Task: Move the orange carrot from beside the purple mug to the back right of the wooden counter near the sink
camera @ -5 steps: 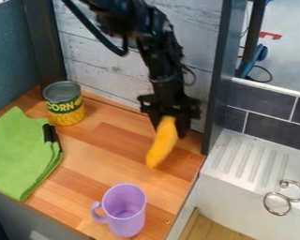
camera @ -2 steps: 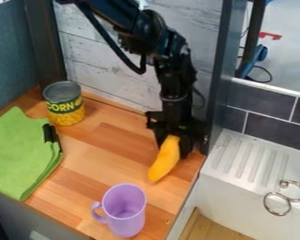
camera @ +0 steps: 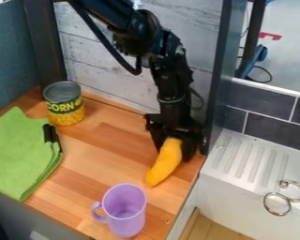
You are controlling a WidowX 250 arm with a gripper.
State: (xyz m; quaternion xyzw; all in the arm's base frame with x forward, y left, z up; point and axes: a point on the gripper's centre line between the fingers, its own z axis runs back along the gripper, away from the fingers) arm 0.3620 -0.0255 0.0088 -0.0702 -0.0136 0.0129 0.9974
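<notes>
The gripper (camera: pixel 174 153) hangs over the back right part of the wooden counter (camera: pixel 102 154), near its right edge, pointing down. Its fingers are closed on the upper end of a long yellow fruit (camera: pixel 165 163), one finger on each side. The fruit is shaped like a slightly curved banana and slants down from the fingers, its free end toward the front left. Whether that lower end touches the wood, I cannot tell.

In front of the fruit and well apart from it, a purple mug (camera: pixel 125 211) stands upright near the front right corner, its handle toward the left. At the back left corner stands a can (camera: pixel 64 104) with a green and yellow label. Just in front of the can, a folded green cloth (camera: pixel 21 152) lies along the left side of the counter, with black handles (camera: pixel 51 133) at its right edge. Past the counter's right edge is a white sink (camera: pixel 252 164) with a ridged top, and two metal rings (camera: pixel 278 203) are at its front edge.
</notes>
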